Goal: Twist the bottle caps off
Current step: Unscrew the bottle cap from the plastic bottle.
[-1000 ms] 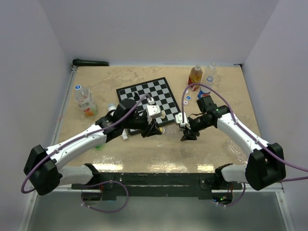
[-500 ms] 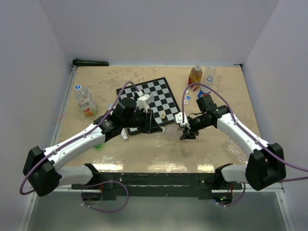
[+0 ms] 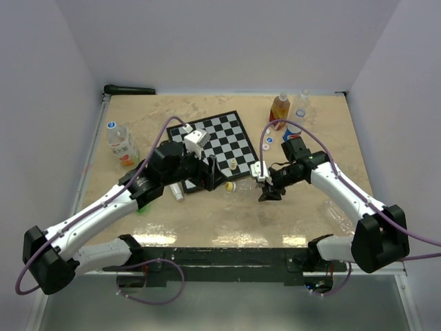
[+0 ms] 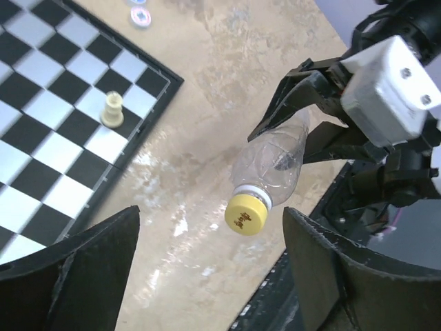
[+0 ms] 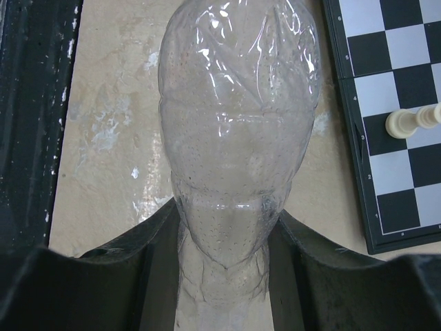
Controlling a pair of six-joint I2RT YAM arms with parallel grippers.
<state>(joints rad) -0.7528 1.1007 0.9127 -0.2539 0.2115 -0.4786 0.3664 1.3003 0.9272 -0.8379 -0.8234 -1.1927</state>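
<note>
Since the right gripper (image 3: pixel 266 187) is clamped on the crumpled body of the clear bottle (image 4: pixel 272 160), the next move looks like the left arm's.

- Left gripper (image 3: pixel 215 176): jaws wide apart, nothing in them, nothing touching.
- Yellow cap (image 4: pixel 247 214): on the neck, white ring behind it, so by my read not off yet.
- Location: the bottle is held just off the near corner of the chessboard (image 3: pixel 210 134), between the two grippers. You can't tell from these views whether it touches the table (image 3: pixel 310 227).
- Axis: the bottle runs roughly left-right in the top view, cap end toward the left arm. From the left wrist you see the cap at a slant, so the neck axis is well off the left gripper's approach line.
- Offset: the cap sits ahead of the left fingertips, not yet between the pads, and nearer the right-hand finger (image 4: pixel 344 276) in the wrist view.

My call: shift the left gripper sideways to centre the cap, advance along the axis, then close. The left arm is the nearer one.

Watch the cream pawn (image 4: pixel 111 110) on the board edge beside your approach.
</note>
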